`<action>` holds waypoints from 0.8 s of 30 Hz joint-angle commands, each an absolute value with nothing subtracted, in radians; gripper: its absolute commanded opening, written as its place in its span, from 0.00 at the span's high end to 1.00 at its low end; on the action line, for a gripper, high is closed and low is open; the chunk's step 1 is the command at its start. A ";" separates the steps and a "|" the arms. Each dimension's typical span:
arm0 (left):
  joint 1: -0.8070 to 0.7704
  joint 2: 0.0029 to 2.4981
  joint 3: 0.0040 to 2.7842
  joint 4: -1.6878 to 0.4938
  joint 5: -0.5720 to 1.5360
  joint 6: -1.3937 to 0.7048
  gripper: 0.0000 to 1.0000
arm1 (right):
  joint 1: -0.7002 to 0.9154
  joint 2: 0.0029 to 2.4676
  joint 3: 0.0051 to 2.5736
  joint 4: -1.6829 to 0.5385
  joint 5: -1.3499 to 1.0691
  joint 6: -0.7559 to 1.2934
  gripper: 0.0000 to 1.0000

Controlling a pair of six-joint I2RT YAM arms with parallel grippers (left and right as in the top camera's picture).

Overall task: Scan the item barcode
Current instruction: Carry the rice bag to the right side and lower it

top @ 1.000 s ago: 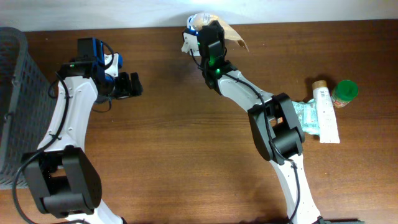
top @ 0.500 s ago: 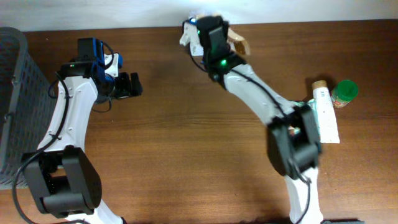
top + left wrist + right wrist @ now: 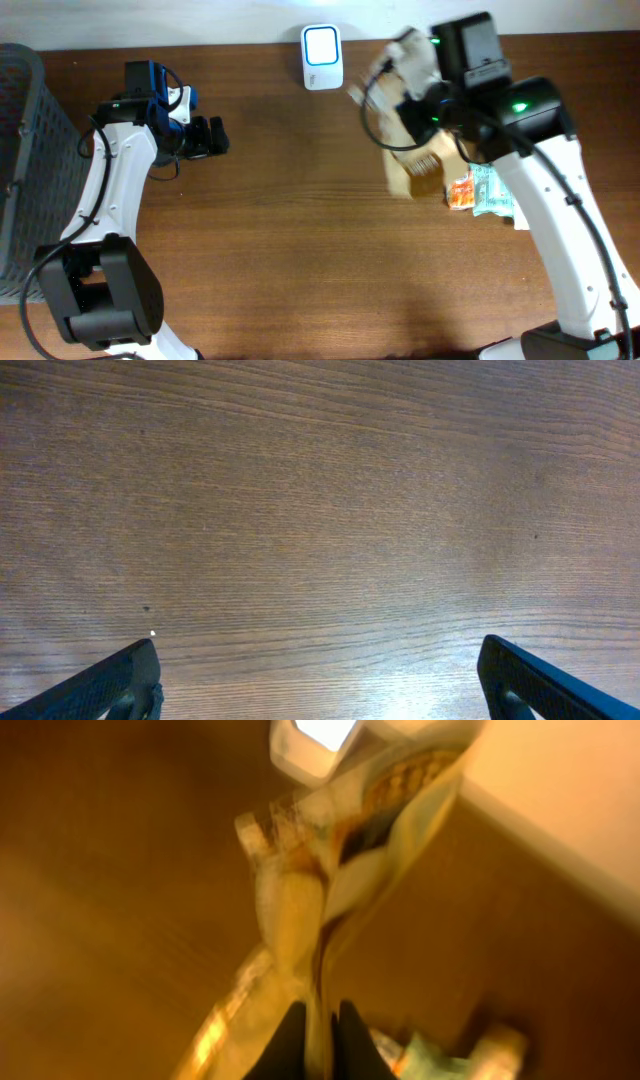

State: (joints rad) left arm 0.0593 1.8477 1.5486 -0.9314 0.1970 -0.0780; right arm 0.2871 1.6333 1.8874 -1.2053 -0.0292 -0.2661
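Observation:
A white barcode scanner [image 3: 322,43] stands at the table's back edge, and its blurred shape [image 3: 312,738] shows at the top of the right wrist view. To the scanner's right, above the table, my right gripper [image 3: 428,135] is shut on the item, a flat tan packet [image 3: 415,165]. In the motion-blurred right wrist view the packet [image 3: 330,890] rises from between the dark fingertips [image 3: 290,1045] of that gripper [image 3: 318,1042]. My left gripper [image 3: 215,135] hovers at the left, open and empty, and its view [image 3: 320,680] holds only bare wood.
A dark mesh basket [image 3: 20,150] stands at the left edge. Orange and teal packets [image 3: 478,190] lie on the table under the right arm, just right of the held packet. The table is brown wood [image 3: 300,250].
My right arm has swung right and forward from the scanner, carrying the tan packet with it, so the scanner is now uncovered. The left arm has not moved.

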 commanded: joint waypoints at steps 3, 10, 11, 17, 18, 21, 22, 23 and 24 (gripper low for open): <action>0.060 1.849 1.549 -0.929 0.194 -0.070 0.01 | 0.134 1.643 1.737 -1.281 -0.105 -0.110 0.95; 0.060 1.849 1.549 -0.929 0.194 -0.070 0.01 | -0.047 1.643 1.399 -1.050 -0.128 -0.092 0.96; 0.060 1.849 1.549 -0.929 0.193 -0.070 0.01 | -0.048 1.642 1.402 -1.049 -0.127 -0.093 0.96; 0.060 1.849 1.549 -0.929 0.194 -0.070 0.01 | -0.019 1.563 1.547 -1.124 -0.138 -0.093 0.81; 0.060 1.849 1.549 -0.929 0.193 -0.070 0.01 | -0.011 1.540 1.578 -1.146 -0.141 -0.092 0.79; 0.060 1.849 1.549 -0.929 0.194 -0.070 0.01 | 0.010 1.433 1.702 -1.230 -0.195 -0.092 0.69; 0.060 1.849 1.549 -0.929 0.193 -0.070 0.01 | 0.012 1.403 1.731 -1.250 -0.219 -0.092 0.62; 0.060 1.849 1.549 -0.929 0.194 -0.070 0.01 | 0.013 1.357 1.769 -1.279 -0.262 -0.091 0.54; 0.060 1.849 1.549 -0.929 0.193 -0.070 0.01 | 0.013 1.333 1.786 -1.295 -0.287 -0.091 0.30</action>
State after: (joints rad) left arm 0.0593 1.8477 1.5486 -0.9310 0.1967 -0.0780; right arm 0.0048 1.4651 1.6855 -1.2453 -0.1734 -0.0952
